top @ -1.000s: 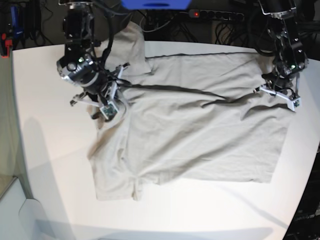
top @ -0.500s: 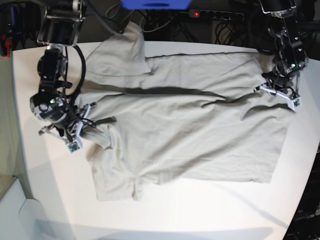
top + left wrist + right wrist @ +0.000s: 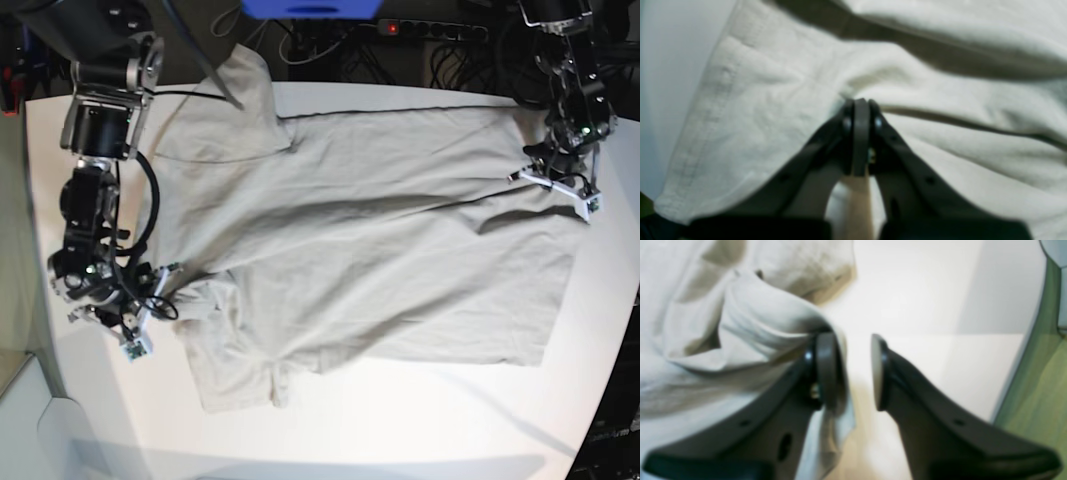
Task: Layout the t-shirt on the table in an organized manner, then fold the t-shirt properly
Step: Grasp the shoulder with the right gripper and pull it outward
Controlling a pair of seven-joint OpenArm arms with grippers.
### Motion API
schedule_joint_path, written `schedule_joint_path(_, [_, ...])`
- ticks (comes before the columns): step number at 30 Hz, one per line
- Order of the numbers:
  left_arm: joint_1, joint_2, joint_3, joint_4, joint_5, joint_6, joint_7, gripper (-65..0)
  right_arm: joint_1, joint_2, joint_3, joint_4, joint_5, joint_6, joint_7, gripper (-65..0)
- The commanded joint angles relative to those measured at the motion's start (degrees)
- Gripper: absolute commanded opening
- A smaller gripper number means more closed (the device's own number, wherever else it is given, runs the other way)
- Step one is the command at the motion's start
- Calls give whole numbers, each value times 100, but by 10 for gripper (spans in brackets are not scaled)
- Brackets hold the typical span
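On the base view's left, the right gripper (image 3: 140, 330) has swung outward over 1 second, dragging the t-shirt (image 3: 370, 240) flatter on the table (image 3: 420, 420); its jaws now stand apart, cloth draped on 1 finger. Opposite, the left gripper (image 3: 555, 185) stays clamped on the hem.

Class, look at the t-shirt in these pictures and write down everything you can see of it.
The t-shirt is plain light beige-grey woven-looking cotton, short-sleeved, spread mostly flat but creased across the white table. One sleeve lies bunched by the right hand, whose jaws stand apart with cloth draped over one finger. The left hand is shut, pinching a fold near the hemmed edge.
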Motion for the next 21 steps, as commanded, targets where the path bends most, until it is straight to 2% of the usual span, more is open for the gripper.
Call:
schedule_joint_path(1, [38,-30,1,16,43,56,235,-646,158,140,22,111,-17,1,-33,-423])
schedule_joint_path(5, [47,-30,1,16,43,47,235,-646,114,263,128,349,-17,10,-297,-348])
schedule_joint_path(9, [38,-30,1,24,-1,38,261,-646,-545,245,277,1579,-8,10,-482,-301])
schedule_joint_path(15, [-15,5,1,24,-9,38,288,-646,-1794,-203,277,3338,-8,10,-482,-287])
schedule_joint_path(21, [-76,-30,1,24,-9,38,288,-645,-2972,-880,277,3821,-8,19,-420,-287])
